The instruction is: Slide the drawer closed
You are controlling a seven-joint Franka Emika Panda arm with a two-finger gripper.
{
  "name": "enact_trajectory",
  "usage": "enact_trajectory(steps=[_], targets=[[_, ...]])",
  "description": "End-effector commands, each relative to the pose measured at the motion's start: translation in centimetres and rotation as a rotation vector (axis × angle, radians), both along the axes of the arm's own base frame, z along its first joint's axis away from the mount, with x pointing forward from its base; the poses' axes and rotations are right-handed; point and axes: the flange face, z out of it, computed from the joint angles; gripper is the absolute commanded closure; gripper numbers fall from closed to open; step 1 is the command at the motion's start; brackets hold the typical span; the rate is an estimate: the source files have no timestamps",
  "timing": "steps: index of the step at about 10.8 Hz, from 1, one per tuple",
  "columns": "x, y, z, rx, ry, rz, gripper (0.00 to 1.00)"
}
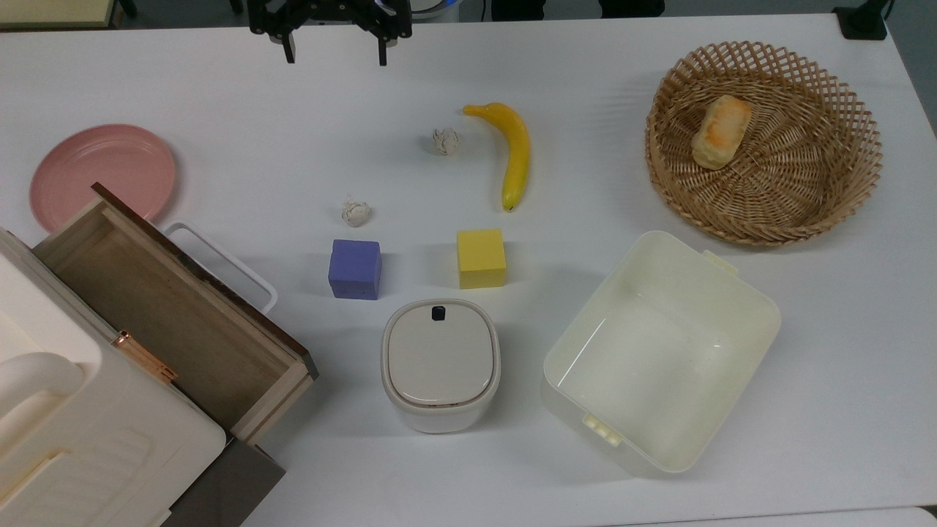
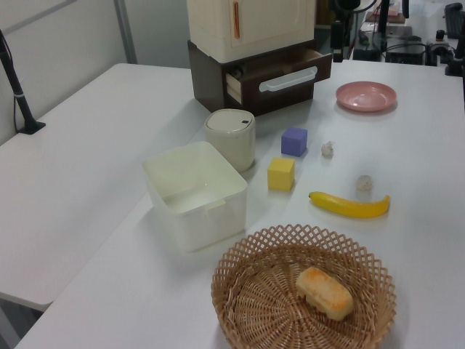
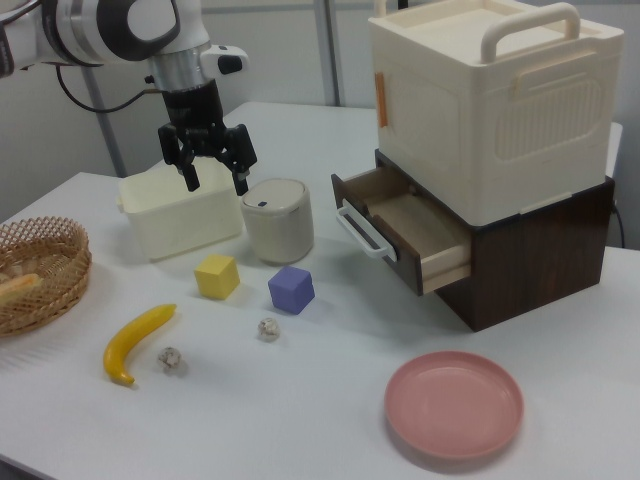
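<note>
White table [image 1: 622,95] holds the open drawer [image 1: 168,293] and scattered objects.

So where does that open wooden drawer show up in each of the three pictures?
Top view: drawer at lower left, pulled open.
Left view: drawer at top centre, beneath the cream cabinet.
Right view: drawer right of centre.
Shared landmark: the pink plate beside it.

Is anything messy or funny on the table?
Yes. The drawer hangs pulled out of the cabinet, empty inside. Two crumpled paper balls lie loose near the banana, like litter. The robot's hand is open, high above the table, touching nothing.
</note>
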Motion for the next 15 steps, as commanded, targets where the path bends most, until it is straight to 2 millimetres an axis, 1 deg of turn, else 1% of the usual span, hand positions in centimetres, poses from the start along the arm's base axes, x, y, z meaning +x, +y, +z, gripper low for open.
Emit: enact_trajectory(steps=[1, 12, 13, 15], targets=[[0.02, 0.41, -0.26, 0.013, 0.003, 0.003, 0.00], [-0.01, 0.39, -0.10, 0.021, 0.001, 0.002, 0.00], [-0.02, 0.40, -0.18, 0.021, 0.002, 0.002, 0.01], [0.00, 0.40, -0.16, 0.021, 0.001, 0.005, 0.07]])
